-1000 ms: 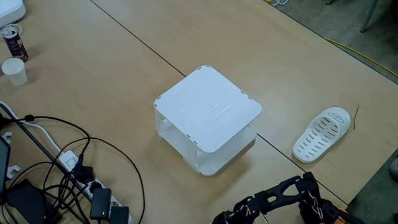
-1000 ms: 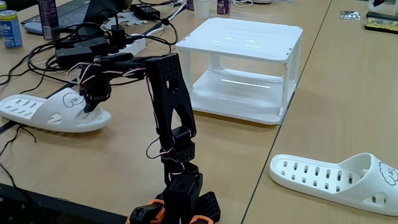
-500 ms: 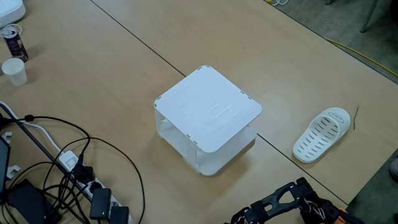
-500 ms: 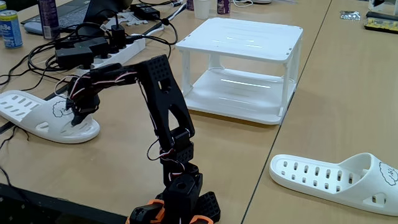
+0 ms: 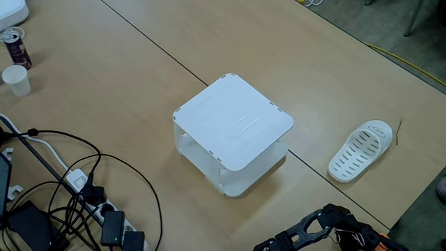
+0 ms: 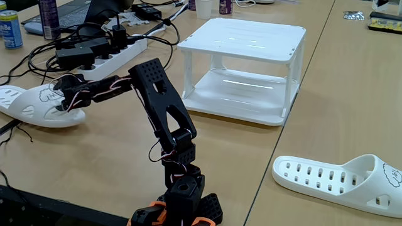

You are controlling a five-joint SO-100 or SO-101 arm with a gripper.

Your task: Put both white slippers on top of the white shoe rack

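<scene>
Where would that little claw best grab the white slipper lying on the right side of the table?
Probably the arched strap of the white slipper, pinched from above: it lies flat, sole down, and the raised strap looks thin enough for the gripper to close over.

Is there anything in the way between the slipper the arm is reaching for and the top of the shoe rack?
Nothing visible blocks it. The gripper is at the left slipper; bare table lies between it and the white shoe rack, whose top is bare. The power strip sits behind that line.
</scene>
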